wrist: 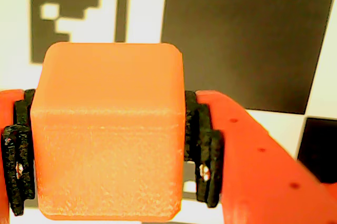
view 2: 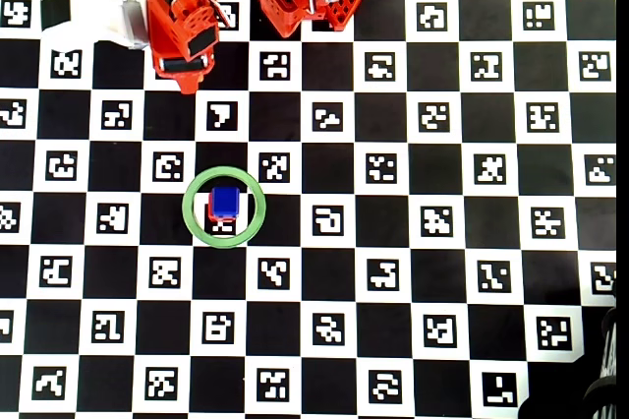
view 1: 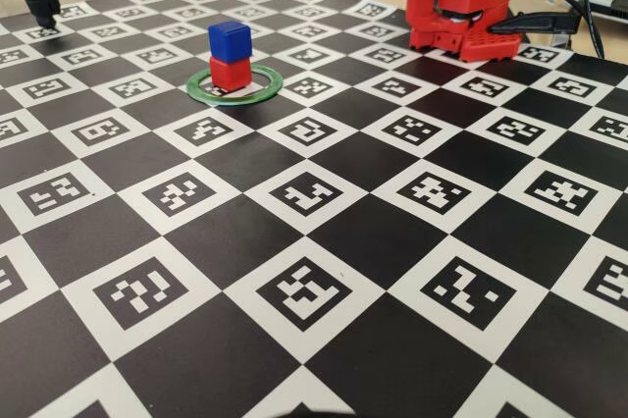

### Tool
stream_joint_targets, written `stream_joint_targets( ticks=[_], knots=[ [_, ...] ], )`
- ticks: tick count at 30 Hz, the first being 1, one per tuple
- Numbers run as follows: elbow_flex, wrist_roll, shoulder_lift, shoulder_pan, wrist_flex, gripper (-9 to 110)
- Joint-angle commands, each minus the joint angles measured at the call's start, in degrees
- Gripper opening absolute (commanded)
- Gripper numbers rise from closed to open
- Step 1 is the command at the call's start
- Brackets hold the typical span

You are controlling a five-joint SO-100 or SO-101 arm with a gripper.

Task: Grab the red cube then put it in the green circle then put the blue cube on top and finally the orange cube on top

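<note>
Orange cube in hand, two cubes already stacked in the ring.

Your gripper point(wrist: 108, 145) pinches the orange cube point(wrist: 108, 129) across its side faces, so its underside can meet the stack. The blue cube point(view 2: 226, 201) sits on the red cube point(view 1: 231, 73) inside the green circle point(view 2: 193, 224), slightly askew in the overhead view. You have open checkerboard point(view 1: 324, 271) on every side of the stack, so come in from above.

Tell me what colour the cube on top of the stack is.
Blue cube; clearest in the fixed view.
</note>
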Motion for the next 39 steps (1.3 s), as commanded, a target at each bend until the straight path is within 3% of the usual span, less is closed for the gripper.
stream_joint_targets(
  ticks=[1, 10, 23, 39],
  knots=[
    [-12.8, 3.3, -3.3, -4.0, 3.8, 7],
    [-26.5, 14.0, -13.0, -14.7, 8.5, 7],
    [-35.3, 30.1, -23.5, -28.0, 5.3, 6],
    [-27.3, 34.7, -26.7, -29.6, -6.3, 6]
  ],
)
